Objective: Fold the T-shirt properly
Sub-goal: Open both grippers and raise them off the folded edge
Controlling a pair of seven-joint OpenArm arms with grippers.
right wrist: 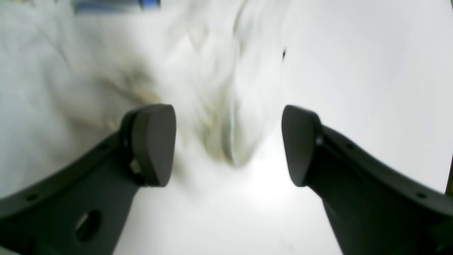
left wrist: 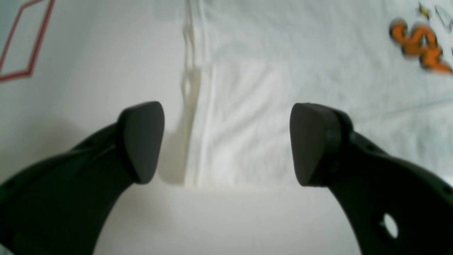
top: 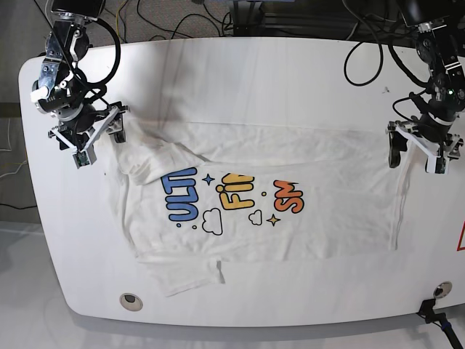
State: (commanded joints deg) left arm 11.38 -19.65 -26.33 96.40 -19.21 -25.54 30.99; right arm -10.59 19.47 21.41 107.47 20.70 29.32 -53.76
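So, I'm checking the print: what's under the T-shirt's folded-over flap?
Just below the flap, parts of ULTRA, FINE and SMOL show. Whatever lies beneath it is covered.

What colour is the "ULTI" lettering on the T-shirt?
Blue with a dark outline on the white T-shirt; it shows best in the base view.

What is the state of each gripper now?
Left black gripper: open, holding nothing.
Right black gripper: open, white printed cotton T-shirt between its fingers, not clamped.

white T-shirt fabric stretches between both claws (left wrist: pixel 226 143) (right wrist: pixel 228 145).
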